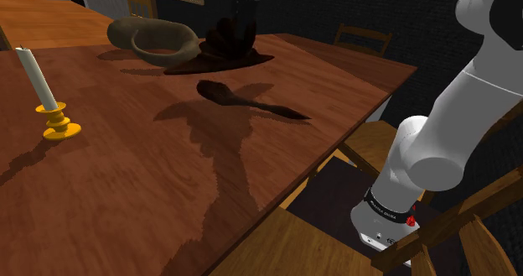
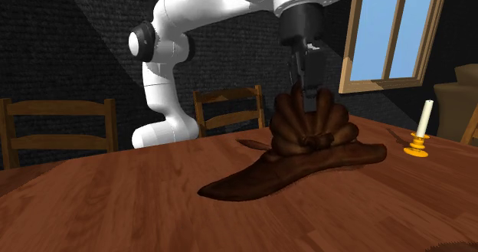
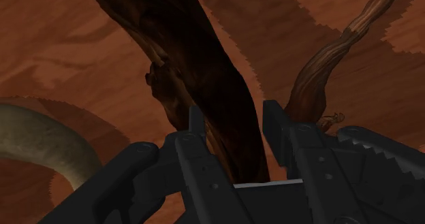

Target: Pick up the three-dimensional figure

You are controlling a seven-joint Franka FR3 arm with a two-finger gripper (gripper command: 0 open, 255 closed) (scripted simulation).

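Gripper (image 3: 233,124) is closed on an upright fin of the dark brown figure (image 2: 310,139), which rests on the table (image 1: 126,174), well apart from the yellow candlestick (image 2: 417,143). Recommended: raise straight and slowly. The wide base may tilt the figure in so narrow a hold.
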